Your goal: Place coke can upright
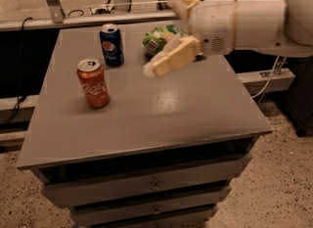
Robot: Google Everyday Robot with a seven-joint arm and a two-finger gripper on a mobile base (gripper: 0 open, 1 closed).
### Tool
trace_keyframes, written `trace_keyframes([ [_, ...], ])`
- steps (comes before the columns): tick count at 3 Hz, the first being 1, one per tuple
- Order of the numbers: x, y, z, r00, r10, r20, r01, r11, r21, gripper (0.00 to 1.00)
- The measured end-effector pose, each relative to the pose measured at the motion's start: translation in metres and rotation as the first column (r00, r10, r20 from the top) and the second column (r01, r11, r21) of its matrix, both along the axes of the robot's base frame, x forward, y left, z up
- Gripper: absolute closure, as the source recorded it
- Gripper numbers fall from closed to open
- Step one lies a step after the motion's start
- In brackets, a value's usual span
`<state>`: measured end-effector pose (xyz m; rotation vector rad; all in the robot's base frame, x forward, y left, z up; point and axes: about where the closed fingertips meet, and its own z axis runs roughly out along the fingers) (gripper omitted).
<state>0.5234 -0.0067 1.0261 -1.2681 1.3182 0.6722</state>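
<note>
The coke can, red-orange with white script and a silver top, stands upright on the left part of the grey table top. My gripper is up in the air to the right of the can, above the back middle of the table, well clear of the can. Its two cream fingers are spread apart and hold nothing.
A blue Pepsi can stands upright behind the coke can. A green snack bag lies at the back, partly behind my gripper. The table has drawers below. A metal rail runs behind the table.
</note>
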Motion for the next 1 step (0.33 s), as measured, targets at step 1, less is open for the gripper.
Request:
trace_keyframes([
  [1, -0.0031, -0.0259, 0.0034, 0.9987, -0.050, 0.004, 0.050, 0.999, -0.001, 0.00],
])
